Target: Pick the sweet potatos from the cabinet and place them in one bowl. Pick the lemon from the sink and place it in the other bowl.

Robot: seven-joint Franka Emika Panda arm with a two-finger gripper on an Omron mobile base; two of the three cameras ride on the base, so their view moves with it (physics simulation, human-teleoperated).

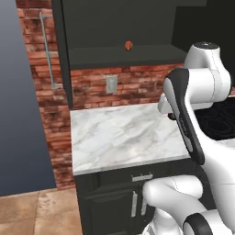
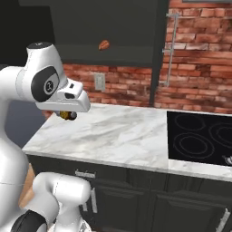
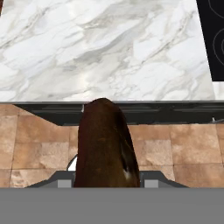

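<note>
The gripper (image 2: 69, 115) is clamped on one sweet potato (image 3: 106, 144), which stands up lengthwise between the fingers and blocks the lower middle of the hand view. In the right base view the tuber shows as a small brown lump tucked under the white hand.

Beyond the hand lies the marble counter (image 3: 100, 48). Its front edge sits just past the tip of the held tuber, with the floor tiles below. The hand therefore hangs over the counter's front edge rather than squarely above its top. A black cooktop (image 2: 201, 138) lies farther out, toward the side where the cabinet's silver bar handle (image 2: 171, 50) hangs.

The second sweet potato (image 1: 128, 45) lies on the shelf of the open cabinet (image 1: 114, 55), well above the hand and across the counter from it.

Neither bowl is in sight, nor the sink or the lemon.

Judgement: the step in hand is the carry of the first tuber to the wooden bowl.

- Keep the clamp firm. The tuber is long and held at one end, so a quick swing could lever it loose.
- Keep the hand level and move it smoothly while the base turns or drives.
- Clear the counter edge before lowering.
- Release only when the tuber hangs low over the bowl's middle, so it does not bounce out.
</note>
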